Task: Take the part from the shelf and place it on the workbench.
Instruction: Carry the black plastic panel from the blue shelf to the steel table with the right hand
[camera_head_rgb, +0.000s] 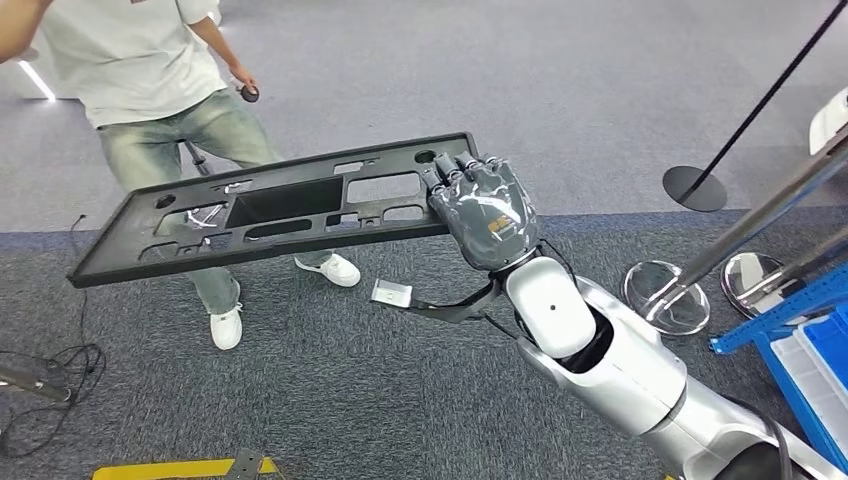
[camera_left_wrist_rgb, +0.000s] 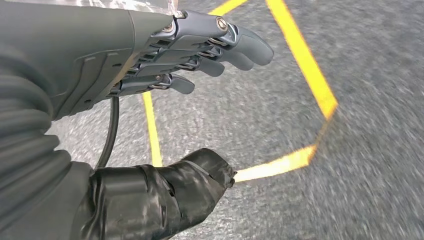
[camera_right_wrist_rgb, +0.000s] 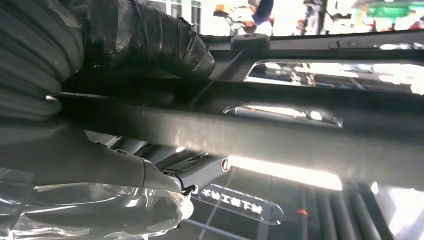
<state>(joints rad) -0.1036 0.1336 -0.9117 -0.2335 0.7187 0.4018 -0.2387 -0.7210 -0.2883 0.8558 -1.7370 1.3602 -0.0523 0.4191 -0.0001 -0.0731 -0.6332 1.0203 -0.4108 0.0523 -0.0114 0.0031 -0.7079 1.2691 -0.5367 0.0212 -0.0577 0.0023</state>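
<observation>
Right hand (camera_head_rgb: 487, 210) gripping black part (camera_head_rgb: 270, 205) end, left hand (camera_left_wrist_rgb: 150, 55) empty, fingers apart

A person (camera_head_rgb: 170, 120) stands just behind the part (camera_head_rgb: 270, 205); stanchion bases (camera_head_rgb: 667, 295) crowd the right; carpet (camera_head_rgb: 330, 390) below lies open.

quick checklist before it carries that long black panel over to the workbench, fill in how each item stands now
1. Hold on the part: ok. The right hand grips one end of the long black plastic panel with cut-outs; fingers wrap over its edge.
2. Panel level: not ok. It is held at one end alone and the far end sags lower.
3. Left hand free: ok. It holds nothing, fingers apart, above grey carpet with yellow tape lines.
4. Path clear: not ok. A person in jeans and white shoes stands just behind the panel.
5. Workbench located: cannot tell.
6. Silver stanchion bases beside the right arm: ok, apart from the panel.
</observation>
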